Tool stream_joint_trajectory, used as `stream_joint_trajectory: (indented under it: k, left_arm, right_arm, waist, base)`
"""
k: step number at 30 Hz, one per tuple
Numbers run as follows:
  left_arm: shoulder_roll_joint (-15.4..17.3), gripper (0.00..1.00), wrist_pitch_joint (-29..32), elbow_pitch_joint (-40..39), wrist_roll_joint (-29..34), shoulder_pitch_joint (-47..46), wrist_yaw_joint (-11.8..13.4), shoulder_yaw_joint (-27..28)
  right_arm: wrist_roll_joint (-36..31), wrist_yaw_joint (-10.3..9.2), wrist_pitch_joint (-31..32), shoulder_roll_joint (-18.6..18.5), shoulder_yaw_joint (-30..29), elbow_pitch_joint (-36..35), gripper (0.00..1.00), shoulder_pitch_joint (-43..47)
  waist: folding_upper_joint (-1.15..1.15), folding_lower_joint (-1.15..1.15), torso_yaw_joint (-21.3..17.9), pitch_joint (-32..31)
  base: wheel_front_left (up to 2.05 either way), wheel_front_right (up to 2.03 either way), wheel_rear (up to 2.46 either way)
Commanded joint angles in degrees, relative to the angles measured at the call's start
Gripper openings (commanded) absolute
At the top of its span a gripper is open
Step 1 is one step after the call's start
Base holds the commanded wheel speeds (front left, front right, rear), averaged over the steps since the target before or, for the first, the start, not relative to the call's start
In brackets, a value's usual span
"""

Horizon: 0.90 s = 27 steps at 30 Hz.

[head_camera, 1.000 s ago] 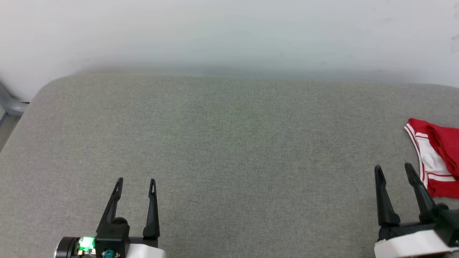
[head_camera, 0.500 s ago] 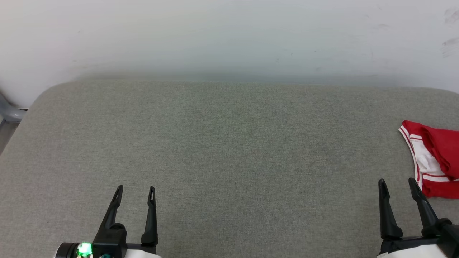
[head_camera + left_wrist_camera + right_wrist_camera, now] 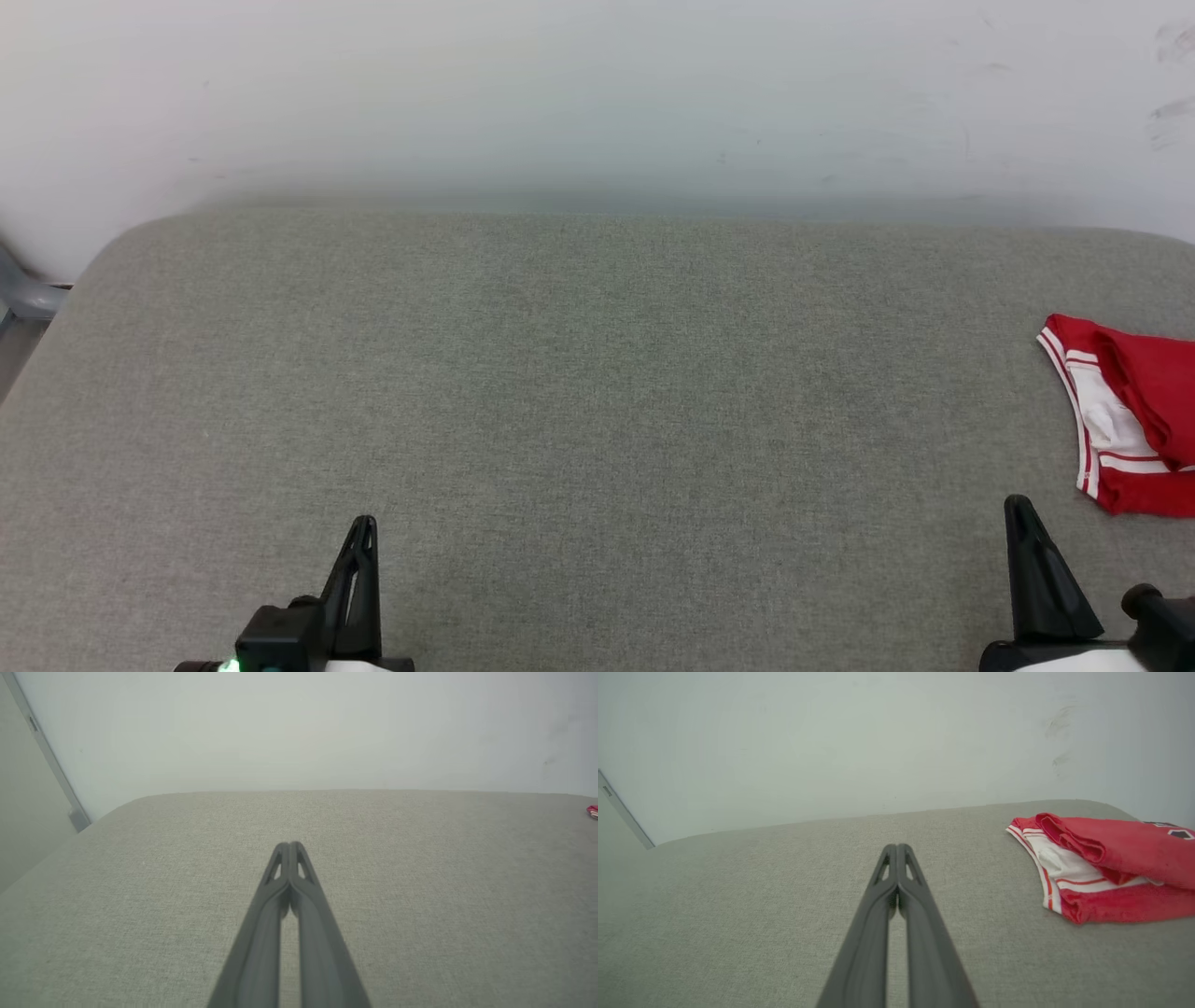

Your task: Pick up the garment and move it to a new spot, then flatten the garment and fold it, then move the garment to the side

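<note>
Currently L claw (image 3: 290,845) & R claw (image 3: 896,847) pressed together; garment (image 3: 1106,872) lying on cushion (image 3: 597,392)

The left gripper (image 3: 290,847) rises from the near edge with its two dark fingers pressed together, tips touching and empty, above a grey woven cushion (image 3: 420,882). The cushion stretches away to a plain white wall (image 3: 299,728), its far left corner rounded. A slanted grey strip (image 3: 51,765) runs down the wall on the left. At the far right edge, a small red-and-white sliver of the garment (image 3: 593,811) lies on the cushion, well apart from the fingers
</note>
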Motion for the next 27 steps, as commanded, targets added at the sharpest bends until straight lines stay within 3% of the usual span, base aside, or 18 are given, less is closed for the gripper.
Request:
stream_joint_trajectory:
  k: [1,27]
  left_arm:
    - [0.3,0.00,0.4,-0.6,-3.0,-1.0,-0.4,0.4]
    - [0.3,0.00,5.6,4.0,-31.9,-5.6,-4.6,2.8]
  right_arm:
    - [2.9,0.00,0.5,-0.3,0.1,-0.5,0.00,-0.9]
    - [29.8,-0.02,6.0,-1.3,0.9,3.8,0.00,-5.6]
  waist:
    - [0.00,0.00,0.0,0.0]
    - [0.00,0.00,-0.4,-0.3]
  base:
    - [0.00,0.00,0.00]
    - [0.00,0.00,0.00]
